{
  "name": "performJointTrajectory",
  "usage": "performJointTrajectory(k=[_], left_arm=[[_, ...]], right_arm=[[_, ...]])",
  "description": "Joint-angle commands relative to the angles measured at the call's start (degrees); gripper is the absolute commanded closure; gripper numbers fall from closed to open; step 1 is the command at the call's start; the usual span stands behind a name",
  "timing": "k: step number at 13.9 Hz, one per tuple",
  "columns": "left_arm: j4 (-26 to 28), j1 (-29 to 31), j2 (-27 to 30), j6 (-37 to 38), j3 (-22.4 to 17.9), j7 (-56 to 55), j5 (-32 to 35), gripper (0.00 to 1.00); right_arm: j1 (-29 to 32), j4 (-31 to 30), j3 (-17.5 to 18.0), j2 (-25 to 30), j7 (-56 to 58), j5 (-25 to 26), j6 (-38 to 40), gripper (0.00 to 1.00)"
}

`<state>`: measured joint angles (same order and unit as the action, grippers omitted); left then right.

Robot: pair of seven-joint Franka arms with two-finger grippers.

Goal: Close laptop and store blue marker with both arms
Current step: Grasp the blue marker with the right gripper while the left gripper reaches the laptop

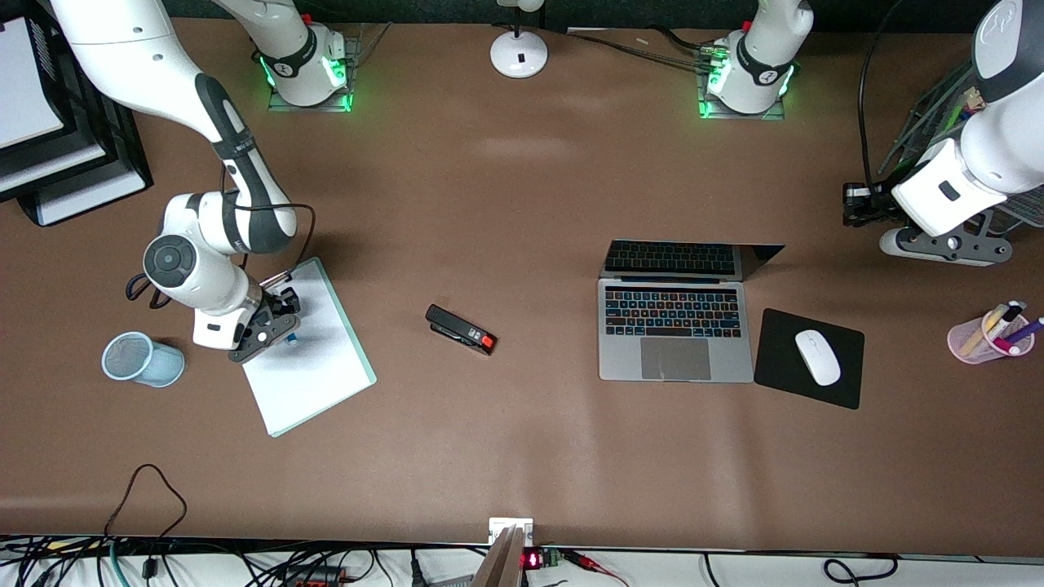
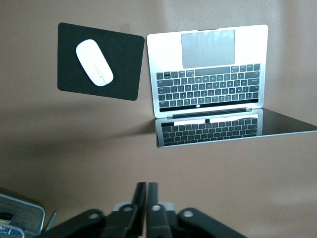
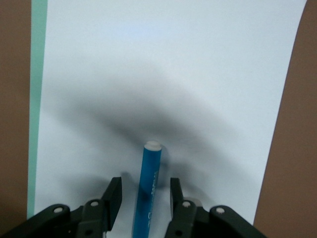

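The laptop (image 1: 673,326) lies open toward the left arm's end of the table, its screen tilted back; it also shows in the left wrist view (image 2: 208,69). The blue marker (image 3: 148,183) lies on a white notepad (image 1: 314,359) toward the right arm's end; only a bit of it (image 1: 291,337) shows in the front view. My right gripper (image 1: 281,322) is low over the notepad, open, with one finger on each side of the marker (image 3: 145,186) and a gap to both. My left gripper (image 1: 852,204) is shut and empty (image 2: 146,186), held up off the laptop's corner.
A blue mesh cup (image 1: 143,359) lies beside the notepad. A black stapler (image 1: 461,328) sits mid-table. A black mouse pad (image 1: 775,367) with a white mouse (image 1: 817,356) lies beside the laptop. A pink pen cup (image 1: 987,334) and paper trays (image 1: 49,163) stand at the table's ends.
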<state>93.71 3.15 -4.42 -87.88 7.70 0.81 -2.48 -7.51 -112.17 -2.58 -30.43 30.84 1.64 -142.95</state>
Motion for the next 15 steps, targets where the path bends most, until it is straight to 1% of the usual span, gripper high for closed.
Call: performJointTrajectory(k=[1,3,4,6,7,8,10,11,12,15], left_arm=[[-2.22,-0.42,-1.03,3.67,0.13,0.34,-1.30,1.00],[-2.13,-0.42,-0.95,4.47,0.21,0.07,-1.56,1.00],[-1.78,-0.34,-0.95,4.82,0.13,0.07,-3.04,1.00],[-1.52,-0.33,-0.95,6.14,0.13,-0.28,-5.51,1.00],[-1.17,-0.42,-1.03,6.05,0.21,-0.28,-5.61,1.00],[-0.99,-0.68,-1.38,5.79,1.26,-0.37,-5.69,1.00],[-0.64,-0.69,-1.74,5.88,3.19,-1.07,-5.69,1.00],[-0.64,-0.60,-1.65,5.88,3.81,-1.51,-5.87,1.00],[-0.72,-0.60,-1.56,5.79,4.77,-2.47,-6.04,1.00],[-0.73,-0.60,-0.86,5.53,9.51,-8.43,-6.66,1.00]], right_arm=[[0.39,2.04,0.21,-1.73,0.89,-0.06,-0.31,0.56],[0.39,2.48,0.21,-2.35,0.80,-0.32,-0.40,0.59],[0.30,2.83,0.21,-2.62,0.80,-0.32,-0.40,0.62],[0.30,3.01,0.21,-3.32,0.54,-0.50,-0.92,0.64],[0.21,2.92,0.21,-3.50,0.54,-0.50,-1.45,0.64],[0.21,3.01,0.21,-3.85,0.36,-0.50,-1.71,0.66],[0.13,3.36,0.21,-4.20,0.10,-0.50,-1.98,0.75],[0.13,3.36,0.21,-4.38,0.01,-0.58,-1.98,0.86],[0.13,3.71,0.21,-4.38,0.01,-0.59,-1.89,1.00],[0.57,5.64,0.30,-2.98,0.01,-0.67,-0.15,1.00]])
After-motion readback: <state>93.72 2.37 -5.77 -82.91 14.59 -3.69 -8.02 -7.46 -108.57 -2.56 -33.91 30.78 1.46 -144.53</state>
